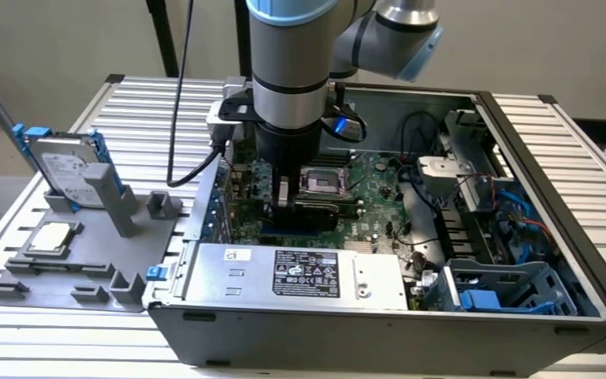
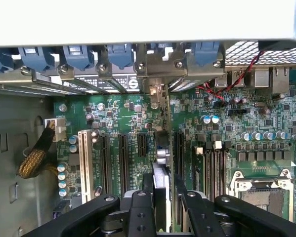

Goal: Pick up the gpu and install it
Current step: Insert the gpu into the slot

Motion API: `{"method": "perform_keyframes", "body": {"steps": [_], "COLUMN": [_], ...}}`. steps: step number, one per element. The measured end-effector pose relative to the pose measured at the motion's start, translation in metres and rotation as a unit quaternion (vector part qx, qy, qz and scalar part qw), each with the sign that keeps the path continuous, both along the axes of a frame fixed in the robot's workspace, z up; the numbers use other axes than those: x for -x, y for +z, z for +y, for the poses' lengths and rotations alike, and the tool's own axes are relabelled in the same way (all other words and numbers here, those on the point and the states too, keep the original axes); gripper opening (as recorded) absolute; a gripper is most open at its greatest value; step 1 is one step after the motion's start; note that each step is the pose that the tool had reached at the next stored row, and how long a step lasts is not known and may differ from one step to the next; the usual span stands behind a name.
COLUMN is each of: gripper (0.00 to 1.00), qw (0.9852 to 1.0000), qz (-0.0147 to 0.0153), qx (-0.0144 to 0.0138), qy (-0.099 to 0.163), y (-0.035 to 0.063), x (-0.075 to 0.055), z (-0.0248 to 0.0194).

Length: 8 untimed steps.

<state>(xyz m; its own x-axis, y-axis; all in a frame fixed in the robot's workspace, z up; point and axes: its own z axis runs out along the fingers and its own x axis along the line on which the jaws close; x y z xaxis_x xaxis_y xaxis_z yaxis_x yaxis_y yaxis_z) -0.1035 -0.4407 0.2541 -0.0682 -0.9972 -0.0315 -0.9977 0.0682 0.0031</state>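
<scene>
You see a shiny grey metal computer case [image 1: 387, 335] on a table [image 1: 587, 142] of ribbed, dull silver metal. Inside it lies a green board [image 2: 113, 118] with a smooth face, long black plastic slots [image 2: 123, 163] and little shiny metal cans [image 2: 62, 175]. The gripper [image 2: 162, 205] looks like matt black plastic, and it holds the gpu [image 2: 160, 182] by its thin edge, which looks silvery and smooth. A rough woven sleeve [image 2: 35, 159] wraps some wires.

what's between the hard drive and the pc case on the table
In the exterior view, a grey holder fixture lies between the hard drive and the case: its upright posts stand there, and the drive stands in its far end.
</scene>
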Motion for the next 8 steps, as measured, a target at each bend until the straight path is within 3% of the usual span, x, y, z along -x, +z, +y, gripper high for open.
{"method": "perform_keyframes", "body": {"steps": [8], "gripper": [0.27], "qw": [1.0], "qz": [0.0001], "qx": [0.0003], "qy": [0.0], "y": [-0.0021], "x": [0.0], "z": [0.0]}}
